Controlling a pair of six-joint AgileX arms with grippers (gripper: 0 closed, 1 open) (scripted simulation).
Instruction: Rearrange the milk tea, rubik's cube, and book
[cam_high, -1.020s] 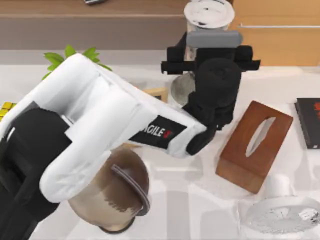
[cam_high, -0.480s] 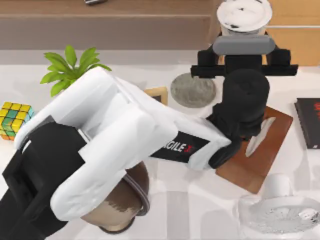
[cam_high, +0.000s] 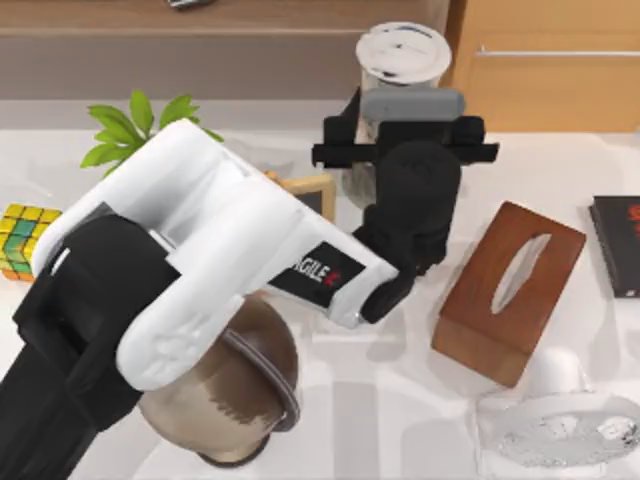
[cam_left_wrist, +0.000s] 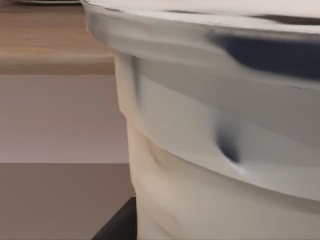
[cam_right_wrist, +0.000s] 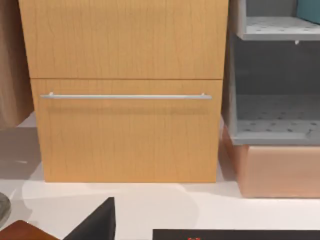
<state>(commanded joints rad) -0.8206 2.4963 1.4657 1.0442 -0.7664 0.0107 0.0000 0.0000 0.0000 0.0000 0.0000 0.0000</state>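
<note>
milk tea (cam_high: 403, 52): white flat lid with a few dark smudges seen from above, clear cup under it; it's at the far side of the table, up against the left gripper. Up close in the left wrist view (cam_left_wrist: 225, 125) you get the lid rim, the see-through wall and creamy beige drink below

left gripper (cam_high: 402, 112): reaching out over the middle of the table, black crossbar right at the cup just under the lid. Looks like it's clamped on the cup, can't see the fingers themselves

rubik's cube (cam_high: 22, 240): at the left edge of the table, yellow squares on top, green and orange down the side, sitting just beside the left arm

plant (cam_high: 135, 128): green leaves, far left, behind the arm

tissue box (cam_high: 508, 290): brown wood, slot on top, right of the gripper

black book (cam_high: 616, 243): right edge, red marks on the cover

right wrist view: wooden cabinet (cam_right_wrist: 127, 90) with a metal handle, grey shelves beside it, can't tell how the right gripper stands
</note>
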